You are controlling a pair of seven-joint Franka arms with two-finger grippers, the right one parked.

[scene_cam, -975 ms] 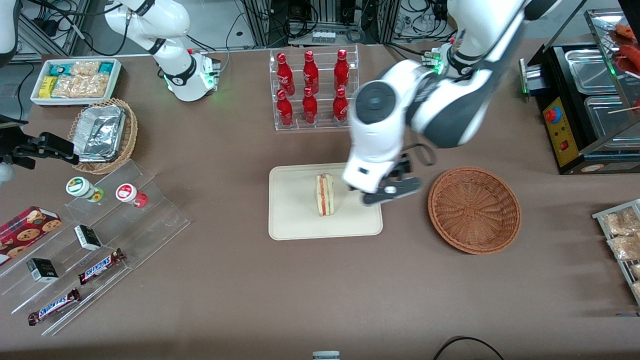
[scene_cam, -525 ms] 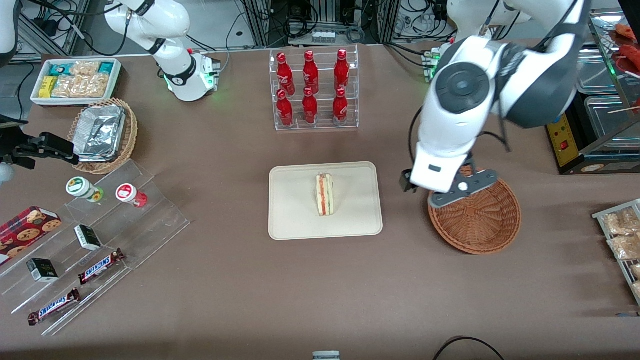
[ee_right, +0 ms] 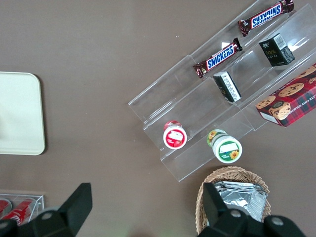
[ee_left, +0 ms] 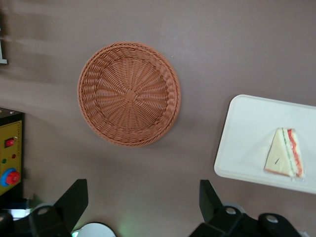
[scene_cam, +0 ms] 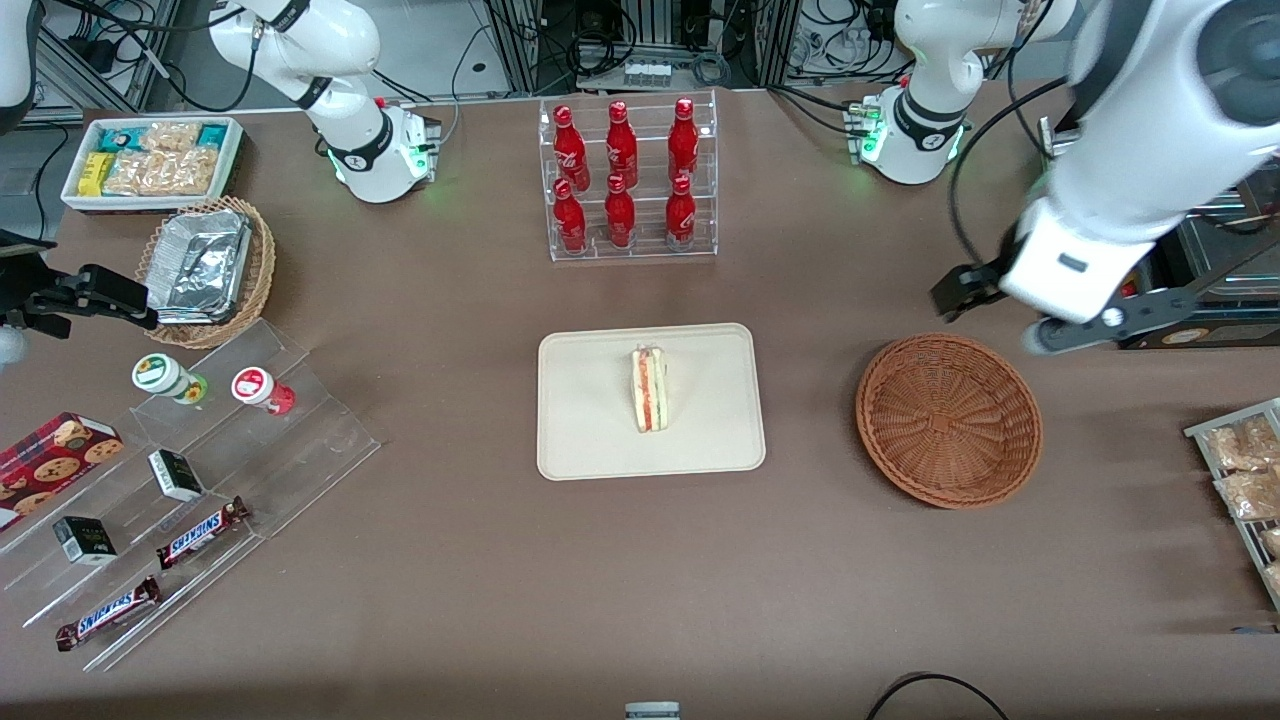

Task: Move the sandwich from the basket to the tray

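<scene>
While the sandwich [scene_cam: 650,389] rests on the tray [scene_cam: 590,440], standing on its crust side with the orange-red and green filling stripe facing up, the basket [scene_cam: 948,420] sits bare on the brown table [scene_cam: 500,580], well apart from the tray toward the working arm's end. Raised above the table, the gripper [scene_cam: 1030,315] hangs just past the basket's rim, farther from the front camera than the basket and toward the working arm's end. Its jaws are spread wide and hold nothing; the two dark fingers [ee_left: 73,201] frame bare tabletop in the wrist camera. Farther from the front camera than the tray stands a clear rack of red bottles [scene_cam: 622,180].
</scene>
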